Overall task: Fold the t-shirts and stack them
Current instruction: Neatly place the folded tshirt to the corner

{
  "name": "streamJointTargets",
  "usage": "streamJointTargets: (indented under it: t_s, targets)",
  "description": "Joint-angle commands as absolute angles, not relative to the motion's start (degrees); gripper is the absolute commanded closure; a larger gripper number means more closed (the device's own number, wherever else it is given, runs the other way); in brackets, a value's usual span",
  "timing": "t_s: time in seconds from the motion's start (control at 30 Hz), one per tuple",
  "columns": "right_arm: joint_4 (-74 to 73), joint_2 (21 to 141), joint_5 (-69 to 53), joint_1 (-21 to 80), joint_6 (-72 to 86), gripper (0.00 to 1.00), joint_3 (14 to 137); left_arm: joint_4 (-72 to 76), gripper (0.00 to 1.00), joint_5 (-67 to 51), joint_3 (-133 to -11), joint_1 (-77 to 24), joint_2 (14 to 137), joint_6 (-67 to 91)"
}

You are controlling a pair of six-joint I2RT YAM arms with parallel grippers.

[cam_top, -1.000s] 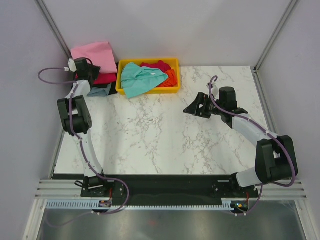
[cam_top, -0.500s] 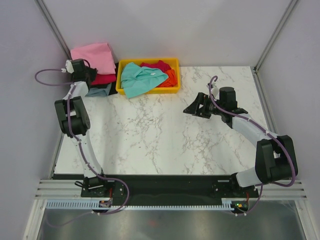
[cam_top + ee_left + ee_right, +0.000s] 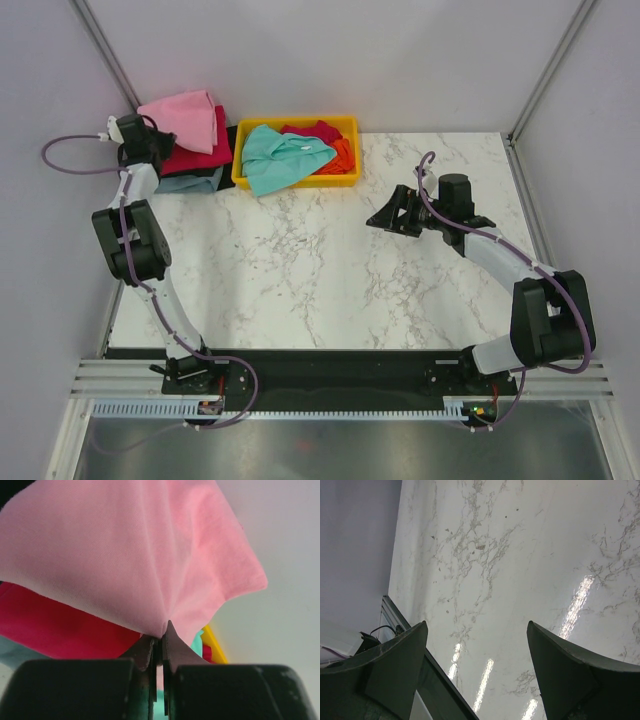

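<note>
The soft light pink cotton t-shirt [image 3: 135,555], just left of the yellow plastic tray [image 3: 346,121], is pinched by the closed left gripper [image 3: 161,632]; the right gripper [image 3: 477,665] is held wide open, empty.

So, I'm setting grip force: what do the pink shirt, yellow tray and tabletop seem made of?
Light pink t-shirt: soft matte cloth, probably cotton; it puckers where the left hand pinches it. Yellow rectangular tray: rigid smooth plastic, judging by its straight walls. White grey-veined table: glossy marble pattern with light streaks; stone or laminate, unclear.
</note>
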State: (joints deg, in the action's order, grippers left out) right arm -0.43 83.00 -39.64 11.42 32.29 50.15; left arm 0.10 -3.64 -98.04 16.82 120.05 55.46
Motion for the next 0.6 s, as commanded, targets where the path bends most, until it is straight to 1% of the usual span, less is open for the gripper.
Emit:
streamJointTargets:
  t_s: [0.0, 0.23, 0.27, 0.33, 0.37, 0.4, 0.43, 0.47, 0.57]
  targets:
    - [1.7, 81.7, -40.6, 11.7, 32.1, 0.11, 50.6, 0.4, 0.98, -5.8, -97.9, 17.0, 116.5, 53.1]
    - [1.7, 81.6, -40.6, 11.8, 32.1, 0.11, 50.6, 0.4, 0.97, -7.1, -94.3, 17.2, 115.0, 53.2]
    - [1.7, 81.6, -40.6, 11.7, 32.1, 0.11, 50.6, 0.4, 0.85, -7.6, -93.6, 17.3, 114.7, 53.1]
    - [1.8, 81.7, -40.6, 11.7, 32.1, 0.11, 50.6, -1.4, 0.64, -9.8, -93.2, 17.7, 114.2, 53.2]
    - [1.8, 81.7, -40.6, 11.8, 32.1, 0.11, 50.6, -2.1, 0.44, -10.3, -92.2, 17.7, 113.7, 53.2]
    - [1.8, 81.8, -40.5, 11.8, 32.1, 0.11, 50.6, -2.2, 0.37, -10.8, -91.7, 17.8, 113.3, 53.2]
    - [1.8, 81.8, -40.6, 11.8, 32.2, 0.11, 50.6, -2.5, 0.29, -11.4, -91.1, 17.8, 112.0, 53.2]
    - [1.9, 81.8, -40.6, 11.8, 32.2, 0.11, 50.6, -2.5, 0.23, -11.4, -90.2, 17.8, 111.1, 52.9]
    - [2.3, 81.9, -41.0, 11.9, 32.7, 0.11, 50.5, -2.4, 0.24, -9.5, -89.6, 17.7, 108.3, 53.1]
